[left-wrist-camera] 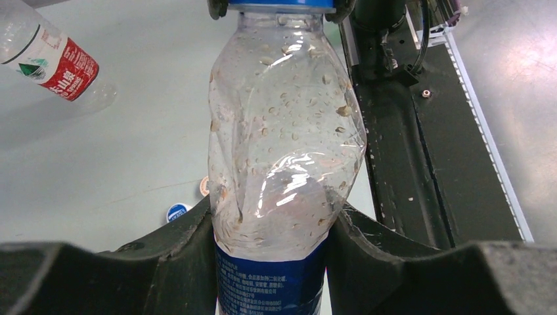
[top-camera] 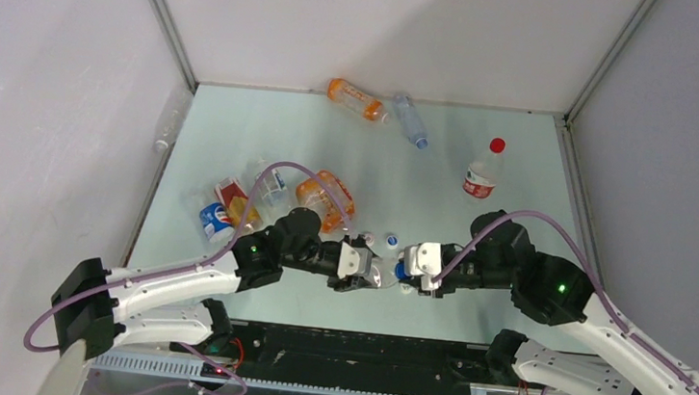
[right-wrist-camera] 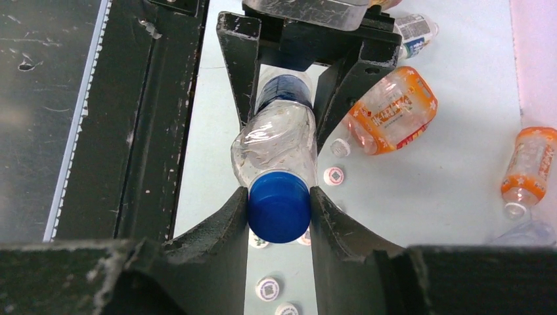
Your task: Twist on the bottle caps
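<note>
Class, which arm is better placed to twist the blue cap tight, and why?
Right. The right claw closes on the round blue plastic cap, ready to twist; the left claw steadies the crumpled clear plastic bottle by its body.

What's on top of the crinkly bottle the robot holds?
A round blue plastic cap, pinched between the right fingers. The mouth of the clear plastic bottle is covered.

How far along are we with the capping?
Done: the upright clear plastic bottle with a red-and-white label wears a red cap. In hand: the left gripper grips a clear blue-labelled bottle; the right gripper pinches its blue round cap. Left: orange bottles look uncapped, white caps lie loose.
</note>
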### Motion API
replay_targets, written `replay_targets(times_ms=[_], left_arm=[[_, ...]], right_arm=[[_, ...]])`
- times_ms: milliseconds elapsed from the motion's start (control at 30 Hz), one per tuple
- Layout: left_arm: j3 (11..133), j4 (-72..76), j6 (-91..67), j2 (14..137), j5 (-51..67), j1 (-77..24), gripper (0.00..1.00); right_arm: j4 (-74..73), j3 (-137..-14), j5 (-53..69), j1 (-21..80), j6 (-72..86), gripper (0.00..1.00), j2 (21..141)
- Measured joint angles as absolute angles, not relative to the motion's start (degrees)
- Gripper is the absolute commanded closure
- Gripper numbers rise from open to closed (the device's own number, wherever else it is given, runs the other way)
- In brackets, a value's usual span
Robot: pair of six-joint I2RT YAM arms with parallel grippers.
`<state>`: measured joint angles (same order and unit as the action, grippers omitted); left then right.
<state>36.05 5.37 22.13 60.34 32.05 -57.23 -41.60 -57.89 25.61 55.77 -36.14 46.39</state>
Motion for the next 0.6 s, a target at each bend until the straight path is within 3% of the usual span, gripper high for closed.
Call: replay_targets(times_ms=[133,267,500,533,600], left_arm=[[36.0,5.5,22.5,60.3,29.5,-57.2,0.73],[34.6,7.8,23.4,59.7,22.2,-58.0,0.72],[28.6,18.6,31.5,61.0,-5.5,-65.2,0.72],[28.1,20.1,32.3,61.7,-8.3,-66.1,0.72],[27.6,22.5,33.5,63.0,-12.9,-67.3,0.73]], right_arm=[[-40.7,-57.9,23.7,55.8,-32.0,1.0,47.1],[-38.0,-57.9,17.4,55.7,-19.2,1.0,49.1],[-35.3,-57.9,1.0,55.4,18.7,1.0,54.3],[-35.3,-57.9,-0.5,55.4,23.5,0.98,54.8],[-34.9,-57.8,-2.5,55.2,29.5,0.72,55.1]])
